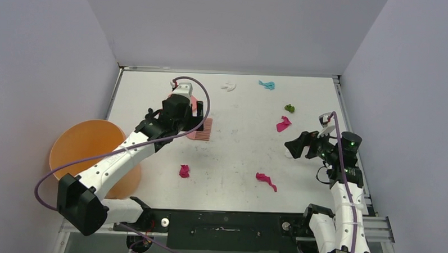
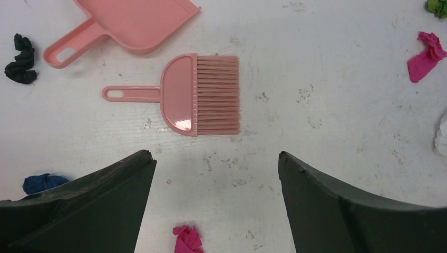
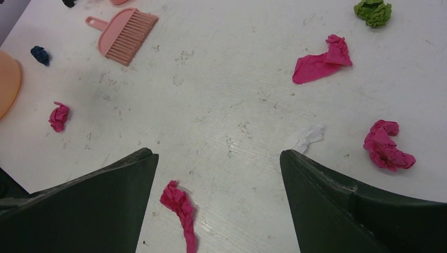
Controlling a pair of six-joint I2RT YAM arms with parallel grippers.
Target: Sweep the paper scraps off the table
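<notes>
Paper scraps lie scattered over the white table [image 1: 237, 155]: magenta ones [image 1: 184, 170] [image 1: 266, 180] [image 1: 283, 124], a green one [image 1: 289, 108], a teal one [image 1: 266, 84] and two white ones [image 1: 229, 87]. My left gripper [image 2: 216, 155] hovers open and empty just short of the pink brush [image 2: 203, 95], with a magenta scrap [image 2: 187, 238] between its fingers on the table. The pink dustpan [image 2: 132, 21] lies beyond the brush. At the right side my right gripper [image 3: 219, 153] is open and empty above a long magenta scrap [image 3: 180, 208]; a white scrap [image 3: 310, 137] lies by its right fingertip.
A round orange bucket [image 1: 86, 150] stands at the table's left edge beside the left arm. Black [image 2: 21, 59] and dark blue [image 2: 42, 182] scraps lie left of the brush. Grey walls close in the table on three sides.
</notes>
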